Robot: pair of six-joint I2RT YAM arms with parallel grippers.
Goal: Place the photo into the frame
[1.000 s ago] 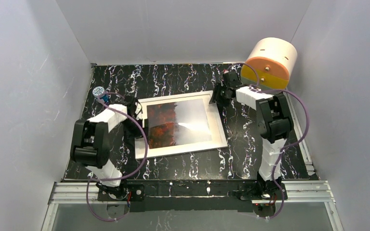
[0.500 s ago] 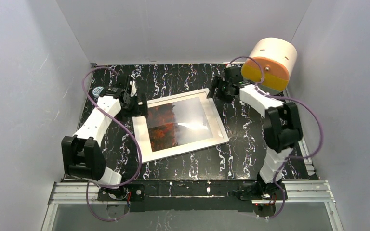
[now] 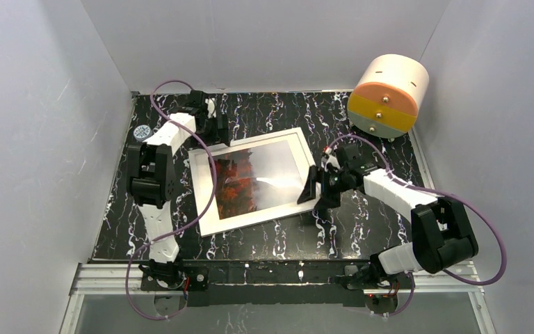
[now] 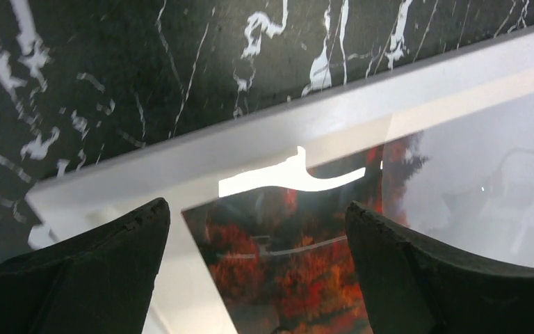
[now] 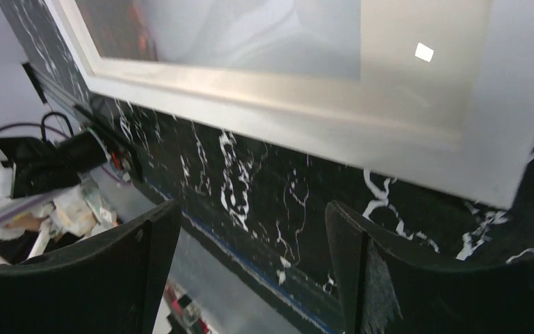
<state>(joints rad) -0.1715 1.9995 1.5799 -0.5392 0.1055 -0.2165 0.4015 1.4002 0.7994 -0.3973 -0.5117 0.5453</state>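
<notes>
The frame [image 3: 202,207] lies flat and slightly askew on the black marble table, white rim up. The photo [image 3: 235,186] shows behind its clear pane: red-orange trees at the left, grey-white mist at the right. My left gripper [image 3: 213,130] hovers open over the frame's far-left corner. In the left wrist view its fingers [image 4: 90,275] stand wide apart above the rim [image 4: 201,156] and the photo [image 4: 299,278], holding nothing. My right gripper [image 3: 317,192] stands open just off the frame's right edge. The right wrist view has the rim [image 5: 500,132] above empty fingers [image 5: 417,278], with bare table between them.
A white-and-orange drum [image 3: 389,94] stands at the back right corner. A small round blue-and-white thing [image 3: 141,131] lies near the left wall. White walls close in three sides. A metal rail [image 3: 278,273] runs along the table's near edge.
Both grippers have opened. The left arm has swung out to the frame's far-left corner; the right arm came from the far-right corner down to the right edge. The frame turned slightly.
</notes>
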